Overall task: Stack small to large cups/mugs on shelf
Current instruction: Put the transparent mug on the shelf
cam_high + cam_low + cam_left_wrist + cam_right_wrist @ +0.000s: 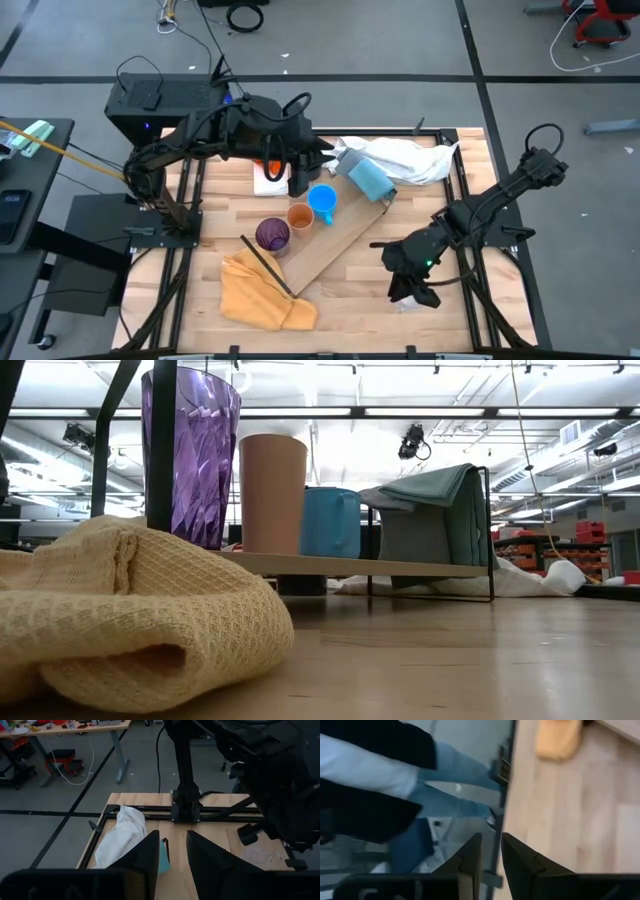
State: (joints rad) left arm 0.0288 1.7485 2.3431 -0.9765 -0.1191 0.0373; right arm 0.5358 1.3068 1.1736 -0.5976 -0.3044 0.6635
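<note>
Already three cups stand in a row on the long pale shelf (345, 235), which lies slantwise mid-table: tall purple cup (272, 234), orange cup (300, 216), blue mug (322, 200). I judge the left gripper (173, 836), fingers apart and empty beside the mug, must fetch another cup. The right gripper (491, 837) moves, slightly apart, near the table's right edge.

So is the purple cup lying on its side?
No, the purple cup stands upright on the wooden shelf, beside the orange cup.
</note>
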